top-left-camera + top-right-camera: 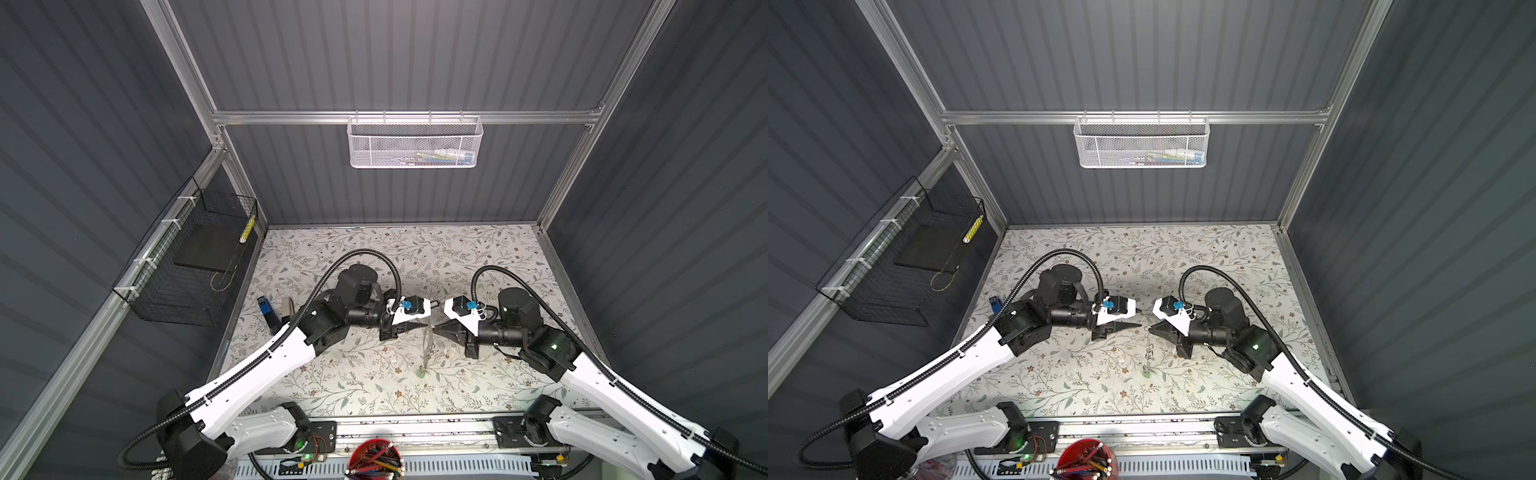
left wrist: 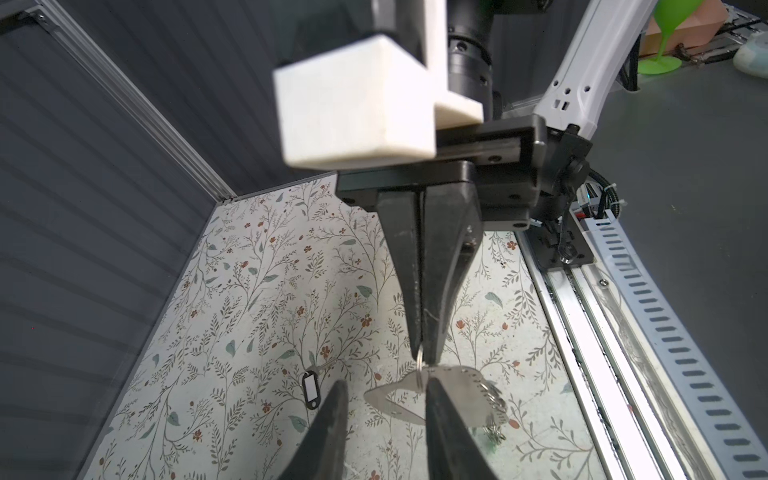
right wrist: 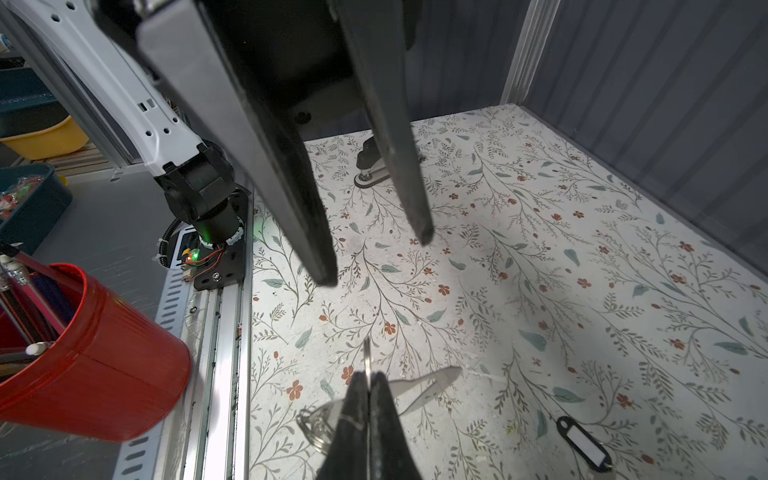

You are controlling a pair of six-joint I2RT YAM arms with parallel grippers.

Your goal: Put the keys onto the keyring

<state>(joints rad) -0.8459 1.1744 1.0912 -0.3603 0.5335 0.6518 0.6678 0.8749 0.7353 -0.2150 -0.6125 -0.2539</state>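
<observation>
Roughly halfway I'd say: right gripper (image 2: 423, 355) pinched shut on top of the keyring (image 2: 461, 380), green key (image 1: 421, 372) dangling below it, left gripper (image 3: 374, 258) half-open and empty right beside, black-tagged key (image 3: 582, 442) on the table (image 3: 540, 249) off to the side.

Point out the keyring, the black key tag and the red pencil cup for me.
keyring (image 2: 455, 375): left wrist view, on the flat band beside its holes.
black key tag (image 3: 586, 445): right wrist view, on the white insert.
red pencil cup (image 3: 95, 353): right wrist view, on the outer wall.
</observation>
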